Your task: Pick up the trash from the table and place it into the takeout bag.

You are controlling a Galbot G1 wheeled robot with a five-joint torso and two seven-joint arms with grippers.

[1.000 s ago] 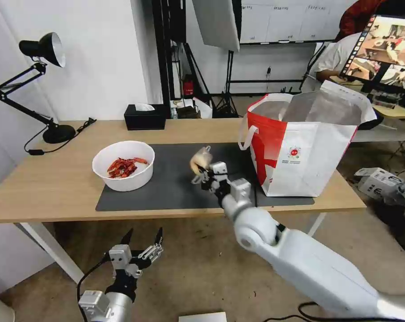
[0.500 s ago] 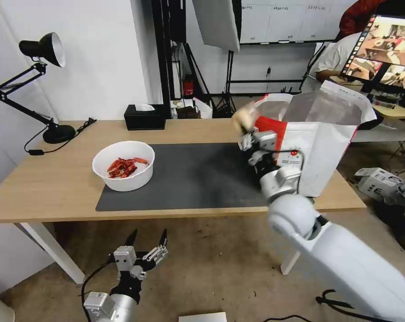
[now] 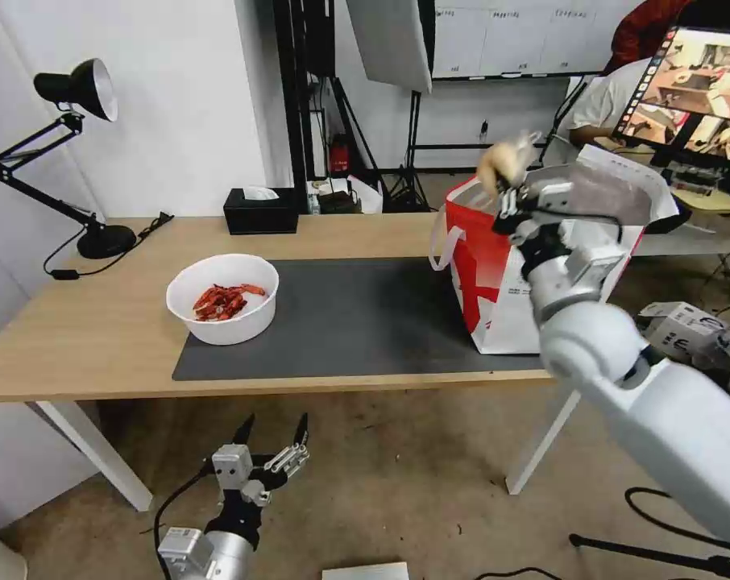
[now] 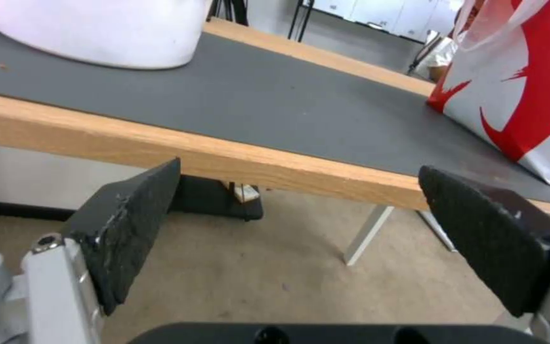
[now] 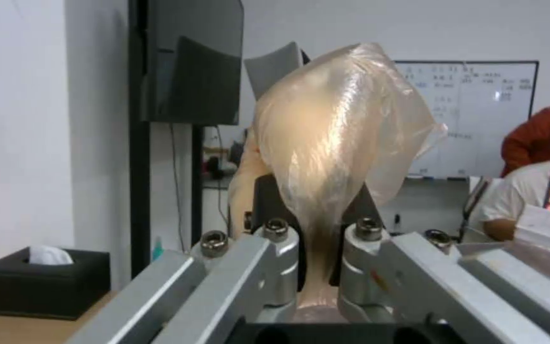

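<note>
**Right gripper holds a small beige bag above the open takeout bag**

The right gripper (image 3: 506, 192) is raised high over the table (image 3: 99, 338), its fingers pinched together on the neck of a small knotted beige bag (image 3: 500, 159). In the right wrist view the bag (image 5: 335, 157) is translucent and glossy, bulging above the two closed fingers (image 5: 275, 267). The bag is in the air over the near left rim of the takeout bag (image 3: 494, 282), a boxy red-and-white tote with silver lining that stands open at the right end of the dark grey mat (image 3: 349, 322).

A white bowl (image 3: 222, 298) of red shells sits on the left part of the mat, well apart from the tote. A black tissue box (image 3: 260, 211) rests at the far edge of the table, and a black desk lamp (image 3: 67, 161) stands at its far left.

The left gripper (image 3: 272, 431) is held in front of the table's front edge, over the floor, with its two black fingers (image 4: 132, 224) spread wide and nothing between them
</note>
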